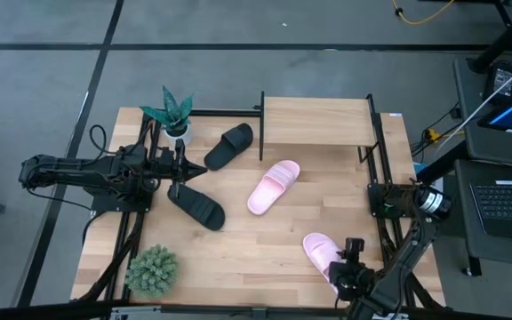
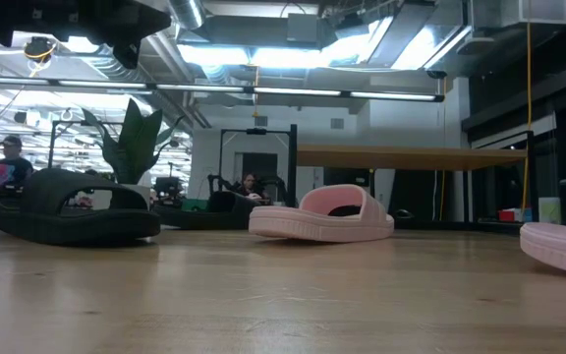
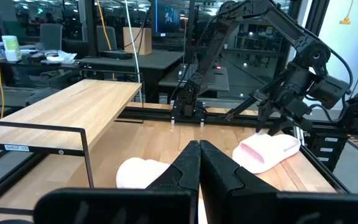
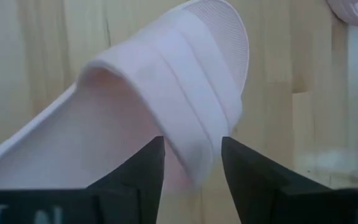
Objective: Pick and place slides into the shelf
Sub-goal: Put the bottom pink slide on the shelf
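One pale pink slide lies near the table's near right corner, and my right gripper stands over it, part open at its strap. The other pink slide lies sole-down mid-table, in front of the shelf. One black slide lies left of centre. The second black slide lies by the shelf's left posts. My left gripper is shut and touches nothing. It hangs above the table beside the nearer black slide, pointing toward the table's right. My right gripper has the pink slide's wide strap between its two parted fingers, which come from above and stand one on each side of the strap's edge. The sole is on the table.
A potted plant stands at the far left corner and a round green plant at the near left corner. Black frame rails run along both table sides. A laptop sits beyond the right edge. People sit in the room behind.
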Controlling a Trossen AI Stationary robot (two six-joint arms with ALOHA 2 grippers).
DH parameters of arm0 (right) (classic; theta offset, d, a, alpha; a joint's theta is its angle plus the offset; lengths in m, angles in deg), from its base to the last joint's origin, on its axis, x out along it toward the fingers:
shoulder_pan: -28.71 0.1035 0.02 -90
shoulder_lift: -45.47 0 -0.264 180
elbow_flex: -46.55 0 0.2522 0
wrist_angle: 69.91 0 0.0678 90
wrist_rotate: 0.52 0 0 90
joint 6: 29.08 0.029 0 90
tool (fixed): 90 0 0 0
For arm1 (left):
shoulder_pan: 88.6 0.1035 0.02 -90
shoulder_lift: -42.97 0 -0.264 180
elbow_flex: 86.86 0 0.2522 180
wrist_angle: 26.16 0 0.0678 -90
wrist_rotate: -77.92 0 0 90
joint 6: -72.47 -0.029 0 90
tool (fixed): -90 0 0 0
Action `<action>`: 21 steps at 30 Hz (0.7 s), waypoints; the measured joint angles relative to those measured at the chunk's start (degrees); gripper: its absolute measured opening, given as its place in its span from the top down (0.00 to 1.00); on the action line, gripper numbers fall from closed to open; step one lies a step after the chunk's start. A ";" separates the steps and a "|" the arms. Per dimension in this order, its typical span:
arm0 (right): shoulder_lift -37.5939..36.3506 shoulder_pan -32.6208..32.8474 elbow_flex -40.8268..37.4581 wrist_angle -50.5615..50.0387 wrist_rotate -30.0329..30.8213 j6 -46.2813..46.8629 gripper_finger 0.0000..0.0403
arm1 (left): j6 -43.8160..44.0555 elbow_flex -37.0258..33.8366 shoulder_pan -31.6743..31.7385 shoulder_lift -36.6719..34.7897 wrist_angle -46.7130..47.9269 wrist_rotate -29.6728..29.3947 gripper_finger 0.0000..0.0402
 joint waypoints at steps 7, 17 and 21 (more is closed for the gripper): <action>0.15 -1.83 0.00 -0.53 0.00 0.00 0.62 | 0.00 0.00 0.01 0.00 0.09 0.00 1.00; 0.15 -4.18 0.00 -0.80 0.22 -0.02 0.94 | 0.00 0.00 0.00 0.00 0.15 0.00 1.00; 0.12 -5.38 0.05 -0.94 0.17 0.70 0.97 | -0.01 0.00 0.01 0.00 0.15 0.00 1.00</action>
